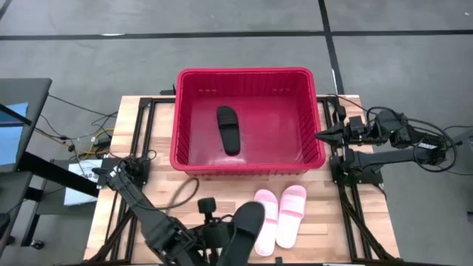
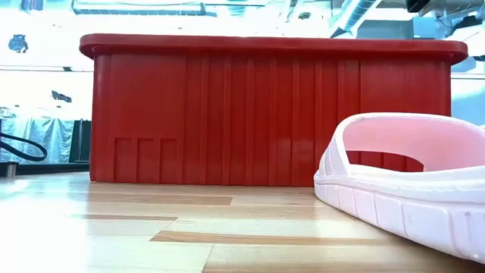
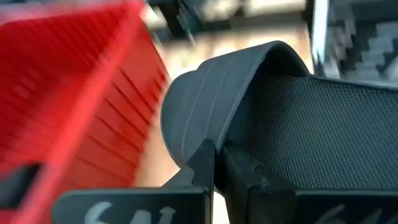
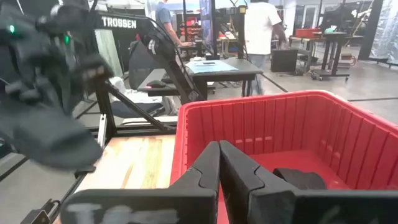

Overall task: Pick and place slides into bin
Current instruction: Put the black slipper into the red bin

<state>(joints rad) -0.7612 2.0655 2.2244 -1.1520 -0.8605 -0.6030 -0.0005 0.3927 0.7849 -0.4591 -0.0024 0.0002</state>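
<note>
The red bin (image 1: 247,159) stands at the table's far middle, and one black slide (image 1: 228,129) lies flat on its floor. The pink pair (image 1: 281,214) lies side by side on the table near the front edge; one of them shows close in the low view (image 2: 409,189). My left gripper (image 1: 222,238) is at the near edge, left of the pink pair, shut on the second black slide (image 1: 247,222). My right gripper (image 1: 321,135) is shut and empty just outside the bin's right rim, pointing toward the bin. My left gripper pinches the black slide between its two fingers (image 3: 202,163) at the sole's side edge, where the strap (image 3: 205,87) joins it. The fingers come from the table's near left side. The slide is tilted; in the right wrist view (image 4: 46,134) it is clear of the table.
Black frame rails run along both sides of the table (image 1: 347,199). A black cable (image 1: 181,193) on my left arm loops in the air over the wood in front of the bin. Bare wood (image 2: 151,227) lies between the bin's near wall and the pink pair. People stand in the room beyond (image 4: 261,25).
</note>
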